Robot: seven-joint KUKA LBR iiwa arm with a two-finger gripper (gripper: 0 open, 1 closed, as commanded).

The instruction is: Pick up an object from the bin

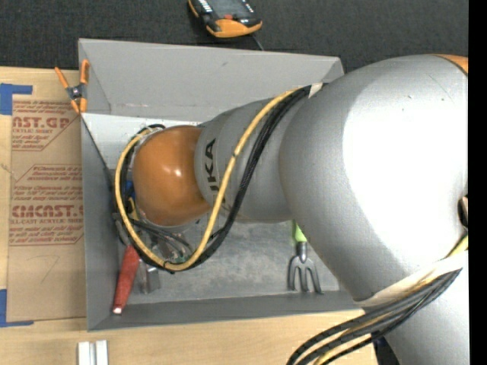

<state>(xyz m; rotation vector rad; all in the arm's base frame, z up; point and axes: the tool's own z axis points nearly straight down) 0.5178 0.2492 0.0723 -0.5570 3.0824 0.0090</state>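
Along the near wall of the grey bin (228, 309) lie two things: in the left corner a red stick-like tool (125, 276) with a white tip, close along the left wall, and well apart to the right a small hand fork (303, 271) with a green handle. The gripper (150, 268) sits low just beside the red tool, under the orange wrist cover (163, 175) and its looped cables (221, 226). Whether it is open or closed cannot be told. The red tool is probably the thing to pick, as it is the nearest. A good grasp would cross its thin shaft near the middle and then lift straight up. The left and near walls leave little room, and free floor lies only toward the fork.
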